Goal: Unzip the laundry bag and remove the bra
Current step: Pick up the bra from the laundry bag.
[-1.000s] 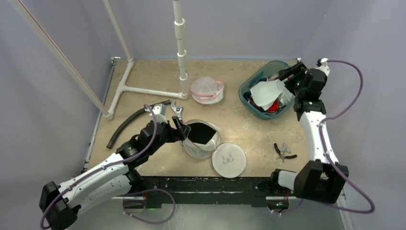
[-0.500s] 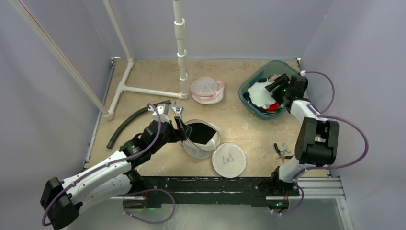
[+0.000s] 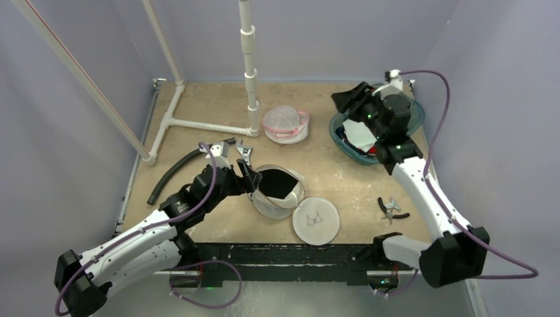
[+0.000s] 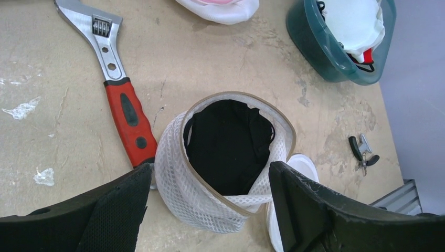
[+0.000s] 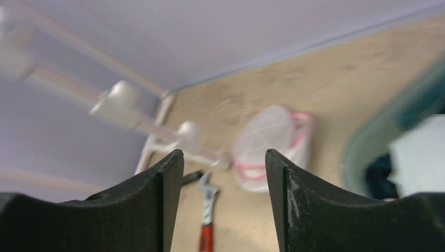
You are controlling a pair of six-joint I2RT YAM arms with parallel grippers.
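Observation:
The white mesh laundry bag (image 3: 269, 206) stands unzipped on the table, its round mouth gaping. The black bra (image 4: 228, 147) fills its inside. The bag's flat white lid (image 3: 315, 220) lies beside it toward the near right. My left gripper (image 3: 249, 175) is open at the bag's left side. In the left wrist view the left gripper (image 4: 210, 173) straddles the near mesh wall (image 4: 199, 205) without pinching it. My right gripper (image 3: 350, 99) hangs open and empty above the left rim of the teal tub (image 3: 343, 142), pointing left.
A red-handled wrench (image 4: 128, 118) lies just left of the bag. A second mesh bag with pink trim (image 3: 285, 124) sits behind. The tub holds white and red laundry. Pliers (image 3: 391, 209) lie at the right, a black hose (image 3: 173, 173) at the left, a white pipe frame (image 3: 249, 66) at the back.
The right arm swung up out of the tub and turned its gripper leftward, jaws slightly narrower. The left arm and the bag have stayed put.

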